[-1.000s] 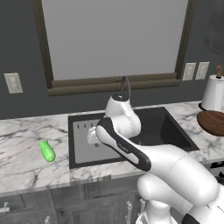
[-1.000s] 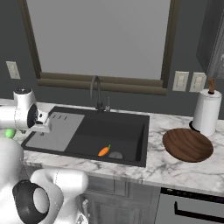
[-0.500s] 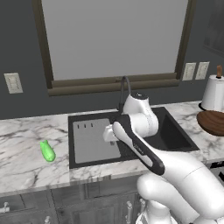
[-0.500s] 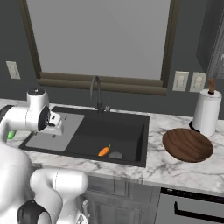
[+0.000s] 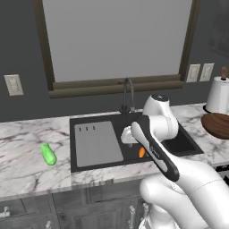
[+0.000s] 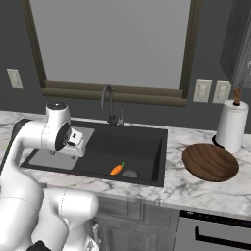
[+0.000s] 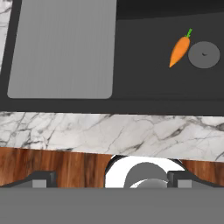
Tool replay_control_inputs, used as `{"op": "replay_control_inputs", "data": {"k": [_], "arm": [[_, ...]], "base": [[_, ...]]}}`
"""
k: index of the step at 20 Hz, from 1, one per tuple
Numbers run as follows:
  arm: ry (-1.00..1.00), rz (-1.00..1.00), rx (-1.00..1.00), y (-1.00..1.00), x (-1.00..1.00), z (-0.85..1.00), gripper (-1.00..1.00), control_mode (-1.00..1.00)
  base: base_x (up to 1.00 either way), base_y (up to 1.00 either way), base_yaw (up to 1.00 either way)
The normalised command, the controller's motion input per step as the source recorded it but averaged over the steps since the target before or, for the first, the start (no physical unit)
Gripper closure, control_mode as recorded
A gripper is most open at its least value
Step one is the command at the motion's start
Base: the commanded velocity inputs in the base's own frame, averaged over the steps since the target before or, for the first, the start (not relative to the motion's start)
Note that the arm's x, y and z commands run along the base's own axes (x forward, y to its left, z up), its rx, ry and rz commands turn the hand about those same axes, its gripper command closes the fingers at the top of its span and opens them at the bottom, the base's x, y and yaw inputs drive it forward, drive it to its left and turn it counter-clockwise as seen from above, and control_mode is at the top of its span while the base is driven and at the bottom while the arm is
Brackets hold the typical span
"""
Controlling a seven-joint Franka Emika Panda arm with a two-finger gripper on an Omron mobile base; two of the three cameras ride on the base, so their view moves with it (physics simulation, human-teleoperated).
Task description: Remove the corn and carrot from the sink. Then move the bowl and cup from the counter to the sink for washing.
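The counter point(image 5: 27, 147) carries the corn point(image 5: 48, 154); the sink point(image 6: 142, 147) holds the carrot point(image 7: 179, 51) beside its drain point(image 7: 204, 54). The end effector point(image 6: 77, 142) hangs wide and empty above. The carrot looks light, stiff, smooth: pinch its thick middle.

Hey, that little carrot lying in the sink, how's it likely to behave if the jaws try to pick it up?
The carrot is small and tapered, so it looks light and probably stiff. Lying flat on the smooth sink floor beside the drain, it may roll or skid if nudged. Its narrowing tip could slip from the jaws; gripping the thicker end seems safer.
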Motion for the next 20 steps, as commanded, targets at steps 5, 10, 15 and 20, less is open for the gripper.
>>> {"op": "replay_control_inputs", "data": {"k": [5, 10, 15, 20], "arm": [[0.02, -0.01, 0.00, -0.53, 0.00, 0.00, -1.00, -1.00], [0.00, 0.00, 0.00, -0.55, 0.00, 0.00, -1.00, -1.00], [0.02, 0.00, 0.00, -0.57, 0.02, 0.00, -1.00, -1.00], [0.06, 0.00, 0.00, -0.55, 0.07, 0.00, -1.00, -1.00]], "base": [[0.00, 0.00, 0.00], [0.00, 0.00, 0.00], [0.00, 0.00, 0.00], [0.00, 0.00, 0.00]]}}
